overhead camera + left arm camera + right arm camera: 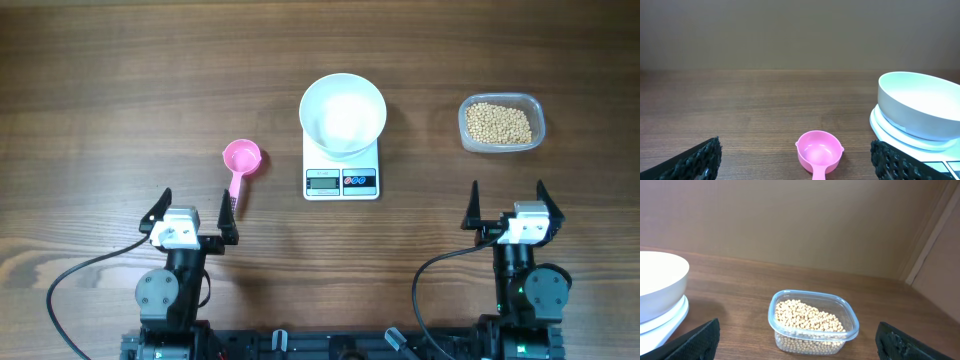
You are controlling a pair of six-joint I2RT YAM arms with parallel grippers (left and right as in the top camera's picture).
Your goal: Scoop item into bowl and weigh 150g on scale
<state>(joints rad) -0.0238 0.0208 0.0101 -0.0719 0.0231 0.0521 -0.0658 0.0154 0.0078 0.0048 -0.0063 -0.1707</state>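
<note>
Bench (100, 80): brown wood-grain top carrying everything; both arms are based at its near edge.
Scale (341, 180): white, in the middle of the bench, its display and dark button panel facing the near edge; the reading is too small to tell.
Bowl (343, 112): white and deep, upright on the scale platform, covering most of it; nothing shows inside.
Beans (499, 122): pale-tan heap, all inside the tub, none in the bowl.
Tub (465, 125): clear plastic, uncovered, on the right half of the bench, level with the bowl and well apart from the scale.
Scoop (241, 160): pink, lying on the bench to the left of the scale, cup towards the far edge, handle towards the near edge, cup holding nothing.
Left gripper (196, 193): released, jaws spread wide, grasping nothing, near the near edge just short of the scoop handle.
Right gripper (507, 186): released, jaws spread wide, grasping nothing, near the near edge, facing the tub and apart from it.
</note>
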